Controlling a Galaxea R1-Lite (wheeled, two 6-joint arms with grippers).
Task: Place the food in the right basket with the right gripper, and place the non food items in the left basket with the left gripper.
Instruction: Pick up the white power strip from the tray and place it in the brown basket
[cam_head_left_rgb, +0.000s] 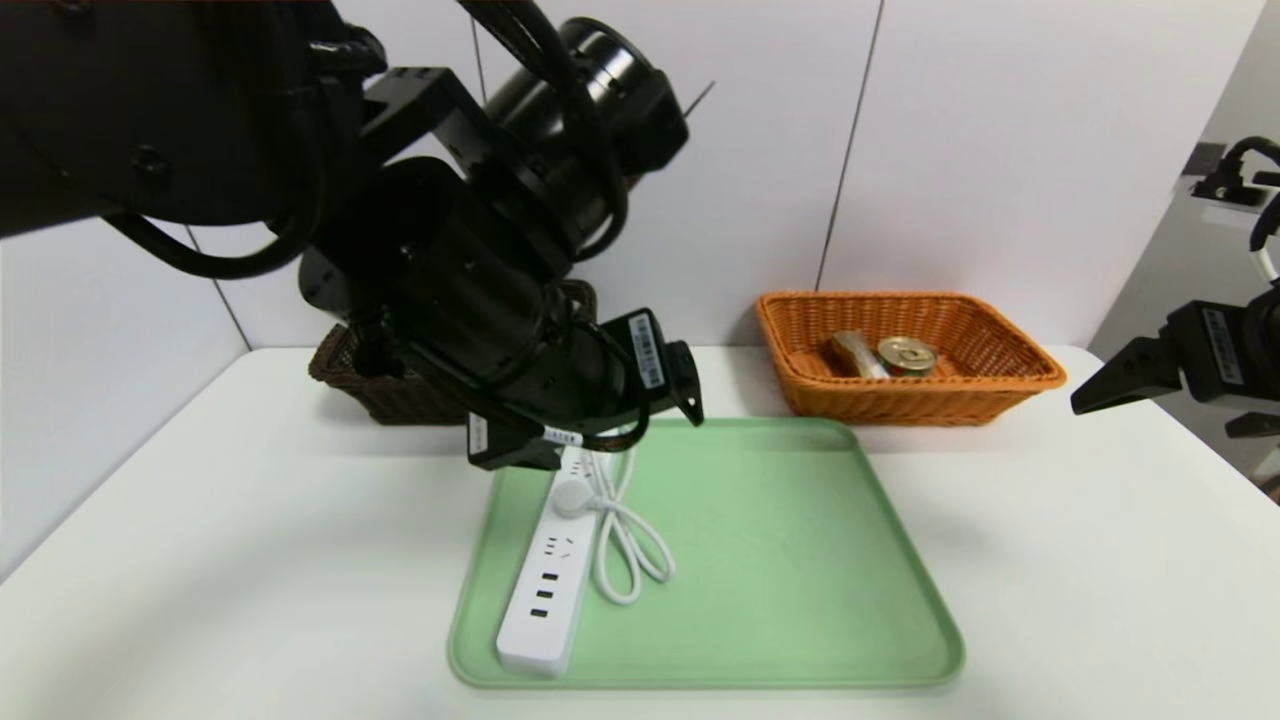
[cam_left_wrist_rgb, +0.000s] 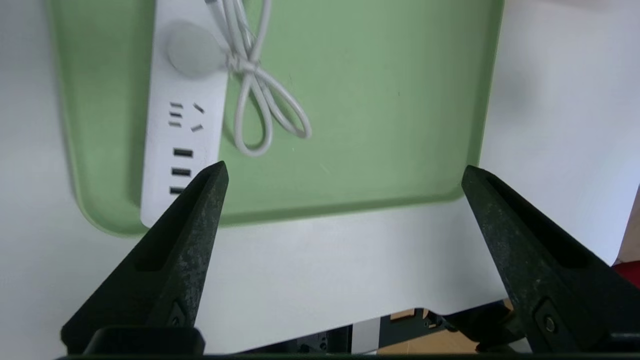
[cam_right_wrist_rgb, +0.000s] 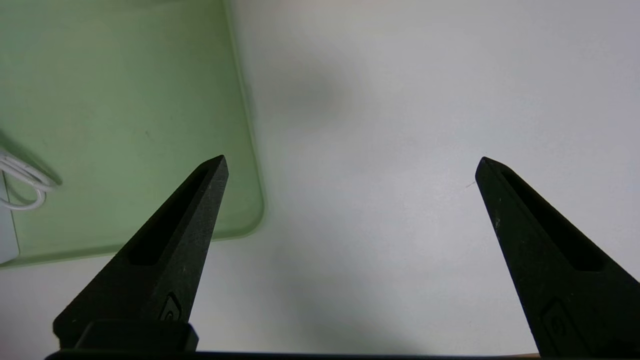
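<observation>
A white power strip (cam_head_left_rgb: 545, 580) with its coiled cable (cam_head_left_rgb: 625, 530) lies along the left side of the green tray (cam_head_left_rgb: 780, 560). My left gripper (cam_head_left_rgb: 590, 425) hovers open over the tray, holding nothing. In the left wrist view the strip (cam_left_wrist_rgb: 182, 130) and cable (cam_left_wrist_rgb: 260, 100) lie beyond the gripper (cam_left_wrist_rgb: 342, 170), its fingers wide apart. The orange right basket (cam_head_left_rgb: 1010, 385) holds a can (cam_head_left_rgb: 907, 355) and a wrapped bar (cam_head_left_rgb: 855, 352). The dark brown left basket (cam_head_left_rgb: 380, 395) is mostly hidden behind my left arm. My right gripper (cam_head_left_rgb: 1110, 385) hangs open and empty (cam_right_wrist_rgb: 350, 162) above the table, right of the tray.
The white table (cam_head_left_rgb: 1080, 560) runs to a wall behind both baskets. In the right wrist view the tray's corner (cam_right_wrist_rgb: 240, 220) lies beside one finger, over bare tabletop. The table's near edge shows in the left wrist view (cam_left_wrist_rgb: 350, 310).
</observation>
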